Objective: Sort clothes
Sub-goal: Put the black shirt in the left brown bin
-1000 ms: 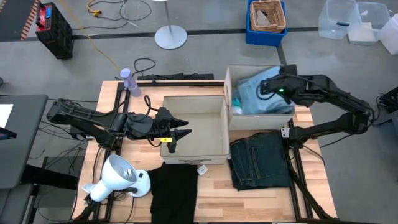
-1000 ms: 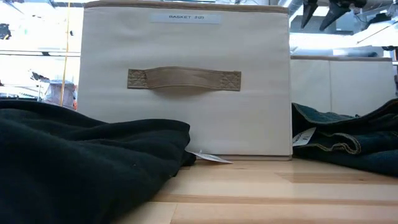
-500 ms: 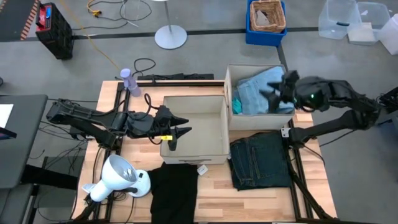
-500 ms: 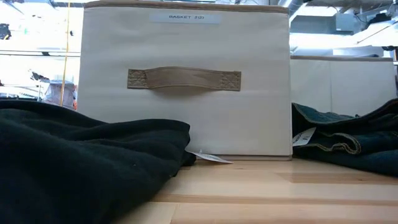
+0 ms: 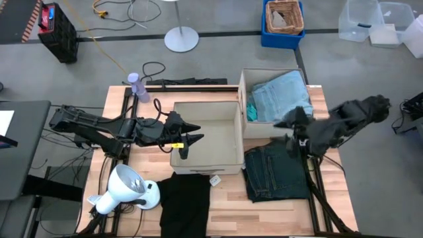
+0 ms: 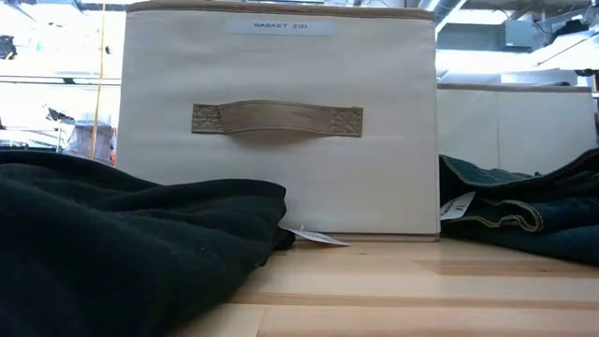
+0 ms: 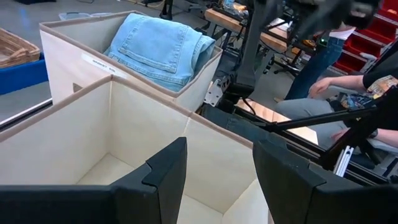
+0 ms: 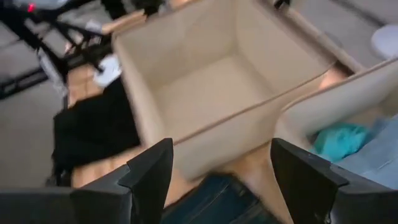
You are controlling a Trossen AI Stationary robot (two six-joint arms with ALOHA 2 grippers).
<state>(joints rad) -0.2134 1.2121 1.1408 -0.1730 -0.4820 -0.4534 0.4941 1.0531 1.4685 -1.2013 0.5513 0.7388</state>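
Light blue jeans [image 5: 277, 94] lie folded in the far right beige box [image 5: 243, 125], with the bright teal top [image 5: 251, 109] beside them against its left wall; both boxes show in the left wrist view, jeans [image 7: 161, 50]. Dark charcoal jeans [image 5: 277, 170] lie flat on the table near that box. The black garment [image 5: 185, 201] lies at the near edge. My right gripper [image 5: 289, 131] is open and empty, in the air between the right box and the dark jeans [image 8: 211, 202]. My left gripper [image 5: 188, 142] is open and empty over the left wall of the middle box [image 5: 206, 165].
The middle box's inside [image 8: 199, 93] holds nothing. A white lamp head [image 5: 125, 188] lies at the near left and a purple bottle [image 5: 137, 86] stands at the far left. A paper tag [image 5: 215, 180] lies before the middle box. A person [image 7: 348, 87] sits beyond the table.
My right gripper has left the space above the light blue jeans in the right box and gone toward the table's near edge, empty; it now hangs by the box's near right corner. The jeans stay in the box, now fully uncovered.
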